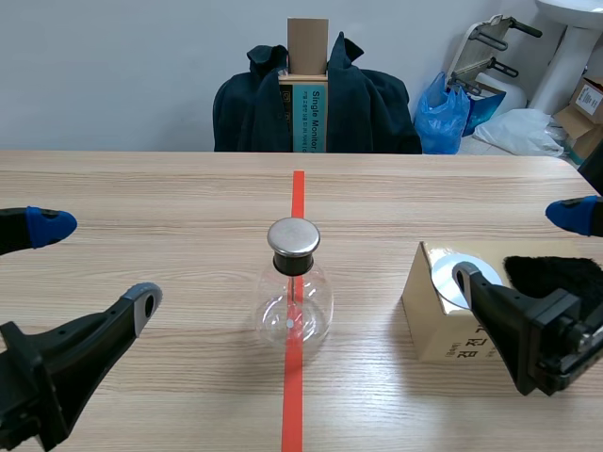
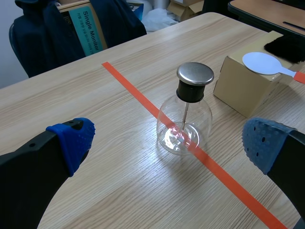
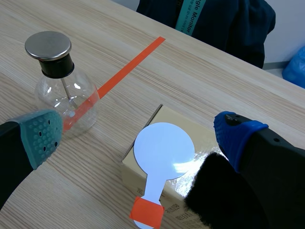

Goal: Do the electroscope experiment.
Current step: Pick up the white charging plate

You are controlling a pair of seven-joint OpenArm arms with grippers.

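The electroscope (image 1: 298, 290) is a clear glass flask with a black stopper and a round metal cap, standing on the orange tape line at mid-table. It also shows in the left wrist view (image 2: 187, 117) and the right wrist view (image 3: 62, 86). To its right, a small cardboard box (image 1: 429, 315) carries a white round paddle (image 3: 163, 150) with an orange-taped handle. A black fur cloth (image 3: 224, 195) lies on the box's right part. My left gripper (image 1: 94, 264) is open, left of the flask. My right gripper (image 1: 518, 247) is open above the box and paddle.
The orange tape line (image 1: 298, 202) runs down the middle of the wooden table (image 1: 151, 198). Behind the far edge stands a chair draped with a dark jacket (image 1: 363, 104), holding a tall carton. A blue bag (image 1: 443, 113) and boxes lie on the floor at the back right.
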